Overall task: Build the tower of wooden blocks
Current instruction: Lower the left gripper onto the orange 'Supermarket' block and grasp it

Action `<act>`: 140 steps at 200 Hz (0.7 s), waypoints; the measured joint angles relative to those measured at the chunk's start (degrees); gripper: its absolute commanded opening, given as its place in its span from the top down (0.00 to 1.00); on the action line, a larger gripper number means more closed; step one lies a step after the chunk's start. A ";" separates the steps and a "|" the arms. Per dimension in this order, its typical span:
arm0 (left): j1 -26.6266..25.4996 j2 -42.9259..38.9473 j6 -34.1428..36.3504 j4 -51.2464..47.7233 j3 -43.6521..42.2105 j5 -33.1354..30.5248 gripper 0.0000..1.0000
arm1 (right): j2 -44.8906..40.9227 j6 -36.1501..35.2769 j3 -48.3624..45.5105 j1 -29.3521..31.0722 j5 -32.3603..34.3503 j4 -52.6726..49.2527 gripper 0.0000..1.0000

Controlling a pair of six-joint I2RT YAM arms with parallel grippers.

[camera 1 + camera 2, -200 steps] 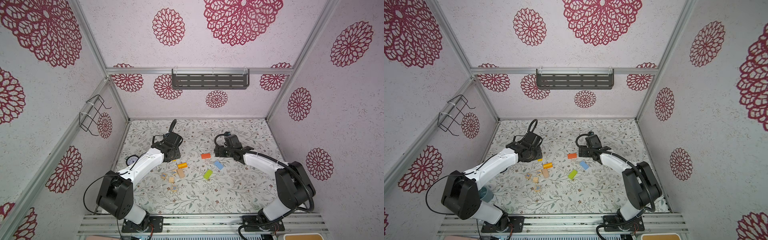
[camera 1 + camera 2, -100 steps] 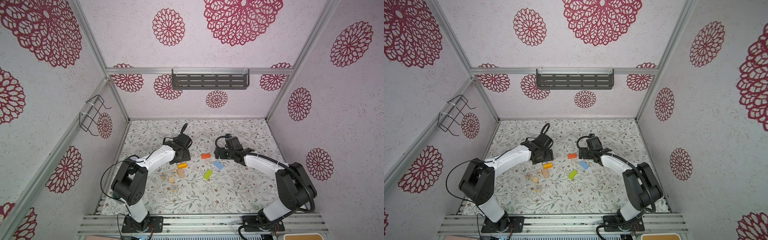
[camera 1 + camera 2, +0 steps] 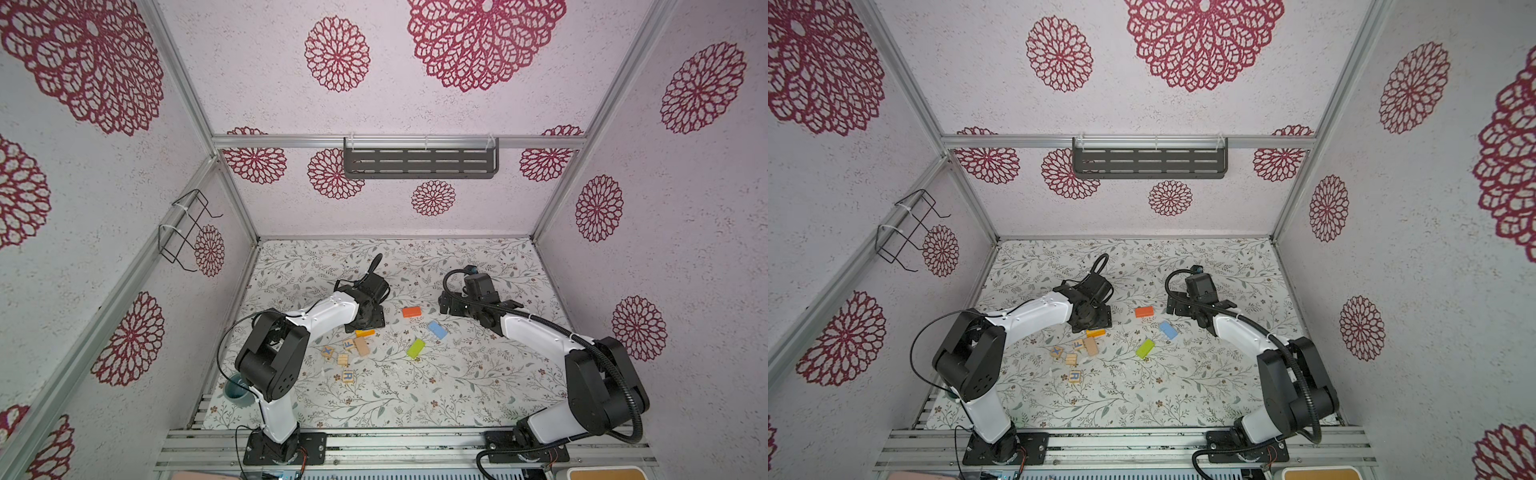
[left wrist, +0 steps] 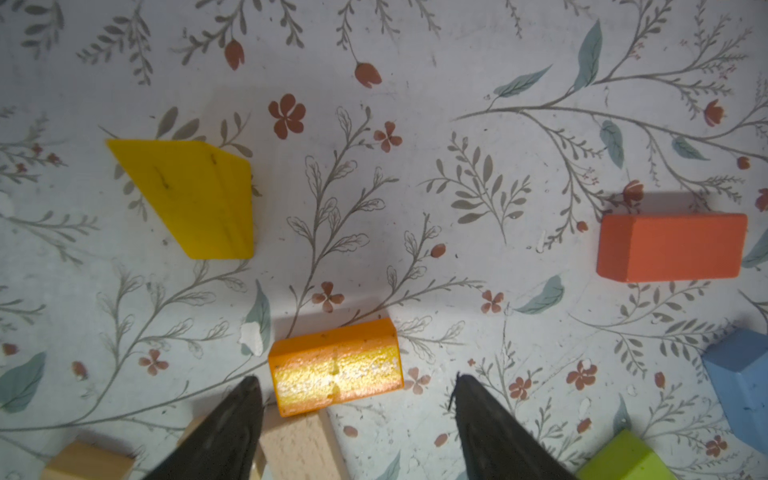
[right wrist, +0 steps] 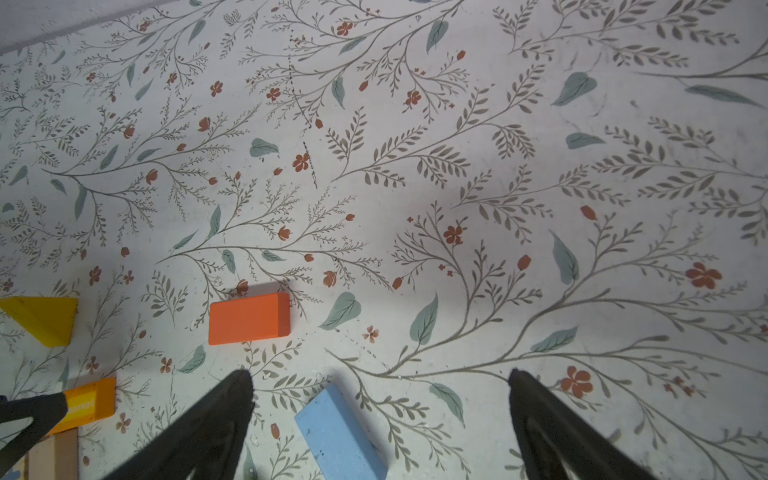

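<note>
My left pincer (image 4: 355,380) has swung in and gapes empty over the orange-yellow block (image 4: 336,368), my right pincer (image 5: 379,373) wide open by the blue block (image 5: 338,432); stacking hasn't begun.

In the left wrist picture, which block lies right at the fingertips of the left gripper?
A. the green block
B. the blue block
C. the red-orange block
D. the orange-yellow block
D: in the left wrist view the orange-yellow block lies at the tips of the left gripper, whose jaws stand wide open around it. The other coloured blocks sit farther off.
</note>
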 measured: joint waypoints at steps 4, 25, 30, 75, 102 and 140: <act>0.00 0.02 0.02 0.07 -0.13 0.02 0.27 | 0.00 0.11 -0.02 0.00 0.00 0.00 0.01; 0.00 0.61 0.17 0.37 -0.33 0.26 0.26 | 0.00 0.37 -0.02 0.00 0.00 0.02 0.01; 0.00 0.81 0.17 0.52 -0.33 0.37 0.24 | 0.00 0.39 -0.02 0.00 0.00 0.04 0.01; 0.00 2.43 -0.85 0.90 -0.33 0.31 0.22 | 0.00 0.39 -0.02 -0.04 -0.02 0.09 0.01; 0.00 3.04 -2.03 1.03 -0.33 -0.15 0.24 | 0.00 0.42 -0.04 -0.04 -0.04 0.26 0.01; 0.02 3.85 -3.28 1.44 -0.33 -0.22 0.24 | 0.07 0.63 -0.04 -0.04 -0.07 0.44 0.01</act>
